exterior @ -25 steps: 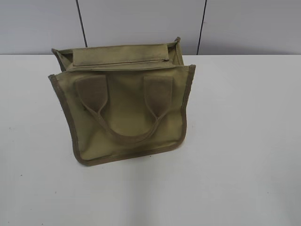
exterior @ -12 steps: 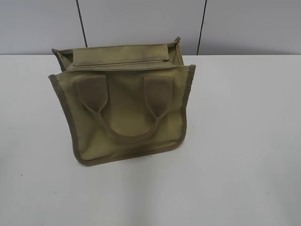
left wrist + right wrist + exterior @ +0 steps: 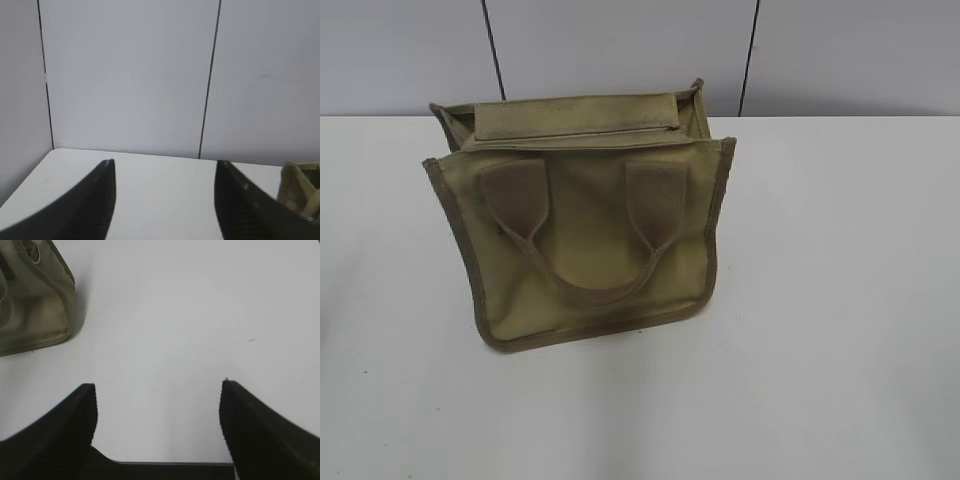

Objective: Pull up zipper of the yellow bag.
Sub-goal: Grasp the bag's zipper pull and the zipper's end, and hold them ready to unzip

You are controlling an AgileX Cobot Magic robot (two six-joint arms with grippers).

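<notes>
The yellow bag (image 3: 585, 230), an olive-khaki canvas tote with darker edge trim, two wide tabs and looped handles, lies on the white table (image 3: 840, 300) in the exterior view. Its zip line (image 3: 575, 130) runs along the top far edge; the slider is too small to make out. No arm shows in the exterior view. My left gripper (image 3: 162, 162) is open and empty, with a corner of the bag (image 3: 300, 190) at its right. My right gripper (image 3: 157, 385) is open and empty over bare table, with a bag corner (image 3: 32, 295) at the upper left.
A grey panelled wall (image 3: 620, 50) with dark vertical seams stands behind the table. The table's far left corner (image 3: 55, 150) shows in the left wrist view.
</notes>
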